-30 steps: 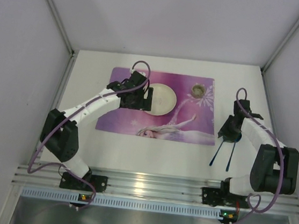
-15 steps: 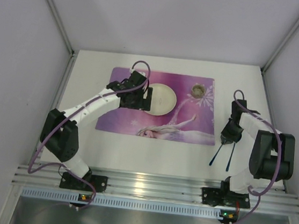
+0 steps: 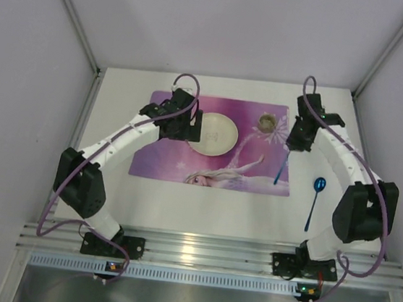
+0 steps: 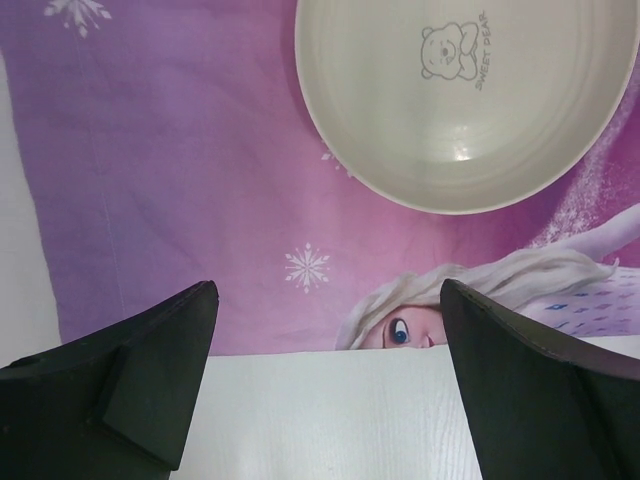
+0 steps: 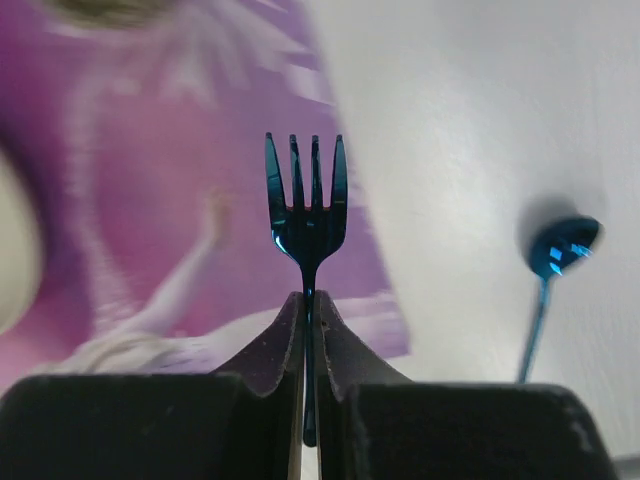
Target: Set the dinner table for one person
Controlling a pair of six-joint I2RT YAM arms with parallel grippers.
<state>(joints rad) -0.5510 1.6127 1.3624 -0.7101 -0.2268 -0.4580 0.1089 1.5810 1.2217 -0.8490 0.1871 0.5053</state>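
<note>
My right gripper (image 3: 290, 144) (image 5: 308, 298) is shut on the handle of a blue fork (image 3: 280, 171) (image 5: 306, 205). It holds the fork in the air over the right edge of the purple placemat (image 3: 215, 160), tines pointing away from the wrist camera. A blue spoon (image 3: 314, 200) (image 5: 558, 250) lies on the white dinner table (image 3: 202, 209) to the right of the mat. A cream plate (image 3: 214, 133) (image 4: 465, 100) sits on the mat. My left gripper (image 3: 194, 127) (image 4: 325, 290) hangs open at the plate's left rim, nothing between its fingers.
A small cup (image 3: 267, 121) stands on the mat's far right part, just left of my right gripper. White walls close the table in on the left, right and back. A silver rail (image 3: 197, 251) runs along the near edge by the arm bases.
The right gripper shut on the fork beside the spoon, lifted it and carried it up and left to the mat's right edge. The spoon now lies alone. The left gripper shifted slightly.
</note>
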